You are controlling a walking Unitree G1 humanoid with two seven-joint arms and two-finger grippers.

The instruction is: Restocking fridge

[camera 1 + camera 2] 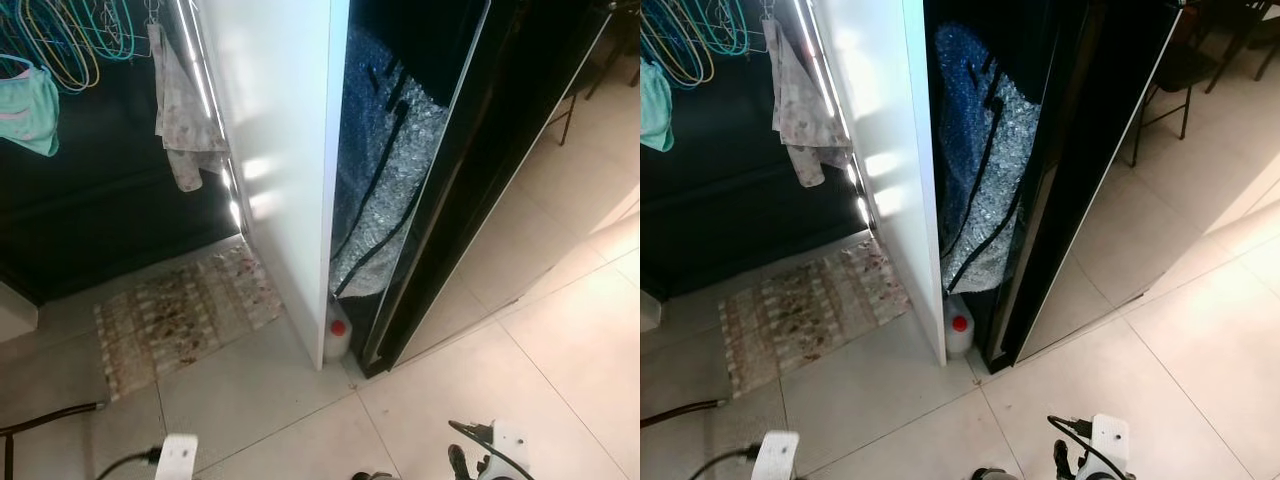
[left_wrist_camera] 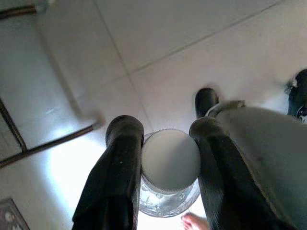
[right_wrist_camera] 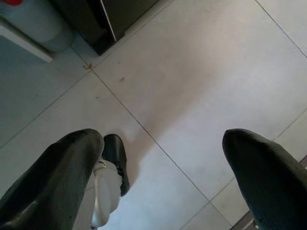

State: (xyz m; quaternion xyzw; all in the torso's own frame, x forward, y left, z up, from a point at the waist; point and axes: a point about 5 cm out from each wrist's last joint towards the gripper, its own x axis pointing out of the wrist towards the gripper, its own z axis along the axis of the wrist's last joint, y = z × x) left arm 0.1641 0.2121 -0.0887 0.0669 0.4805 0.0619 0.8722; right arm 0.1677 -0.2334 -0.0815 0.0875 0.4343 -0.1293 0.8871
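My left gripper (image 2: 165,132) is shut on a clear bottle with a white screw cap (image 2: 171,161), one black finger on each side of its neck, held upright above the tiled floor. My right gripper (image 3: 163,139) hangs open over the tiles with nothing between its fingers. The tall black fridge (image 1: 480,150) stands ahead and to the right, seen from its side with the door shut. Between it and a white wall panel (image 1: 280,150) is a narrow gap lined with silver bubble insulation (image 1: 385,170).
A white jug with a red cap (image 1: 337,335) sits on the floor in the gap. A patterned mat (image 1: 185,315) lies ahead to the left, below a hanging cloth (image 1: 185,110) and hangers (image 1: 70,35). A dark chair (image 1: 1170,70) stands at the far right.
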